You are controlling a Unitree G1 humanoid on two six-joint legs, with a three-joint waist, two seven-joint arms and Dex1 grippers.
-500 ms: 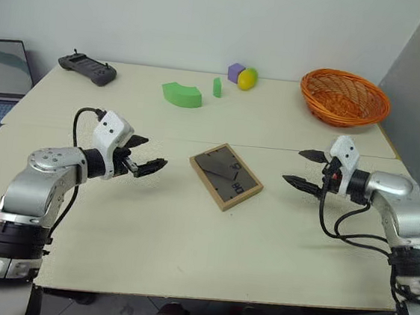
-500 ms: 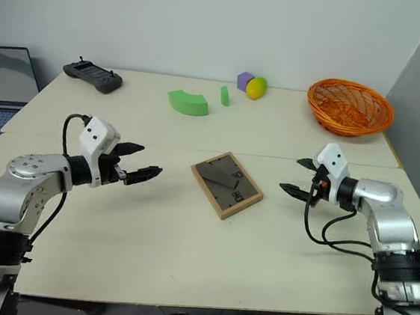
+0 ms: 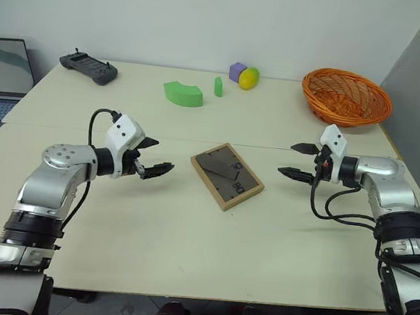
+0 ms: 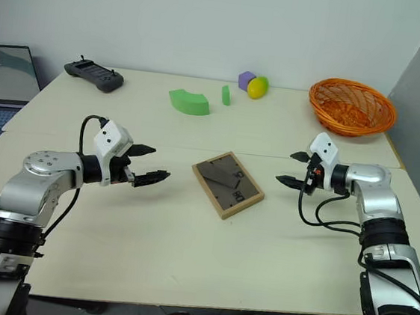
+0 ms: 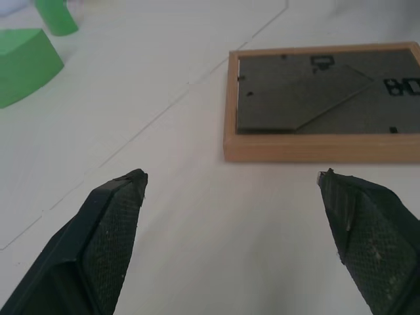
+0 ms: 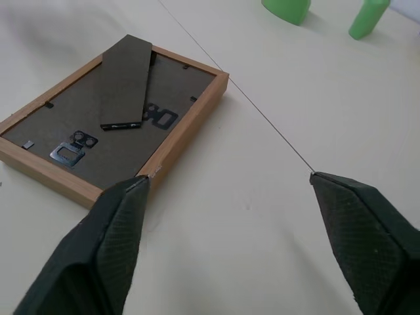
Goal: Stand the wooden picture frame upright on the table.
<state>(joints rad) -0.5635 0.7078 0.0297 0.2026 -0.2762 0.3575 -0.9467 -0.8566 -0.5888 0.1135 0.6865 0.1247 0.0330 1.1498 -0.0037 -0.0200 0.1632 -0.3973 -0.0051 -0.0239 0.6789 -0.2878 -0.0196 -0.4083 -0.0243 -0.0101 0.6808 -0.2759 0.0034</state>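
Note:
The wooden picture frame [image 3: 225, 176] lies flat and face down in the middle of the table [image 3: 187, 234]. Its dark back panel is up and the black stand is folded against it. My left gripper [image 3: 164, 154] hovers open to the frame's left, pointing at it with a gap between. To the frame's right my right gripper [image 3: 286, 159] is open too and aimed at it, apart from it. The left wrist view shows the frame [image 5: 321, 105] beyond the open fingertips [image 5: 125, 197]. In the right wrist view the frame's [image 6: 111, 131] corner sits near one fingertip [image 6: 134, 197].
At the back of the table stand an orange basket [image 3: 345, 96], a green curved block [image 3: 182, 94], a small green cylinder [image 3: 217, 87], a purple cube [image 3: 236, 71] and a yellow ball [image 3: 248, 77]. A black controller [image 3: 88, 68] lies back left. A laptop [image 3: 1, 75] sits beyond the left edge.
Both grippers have drawn a little inward toward the frame, the left to the right, the right to the left and slightly farther back. The frame has not moved.

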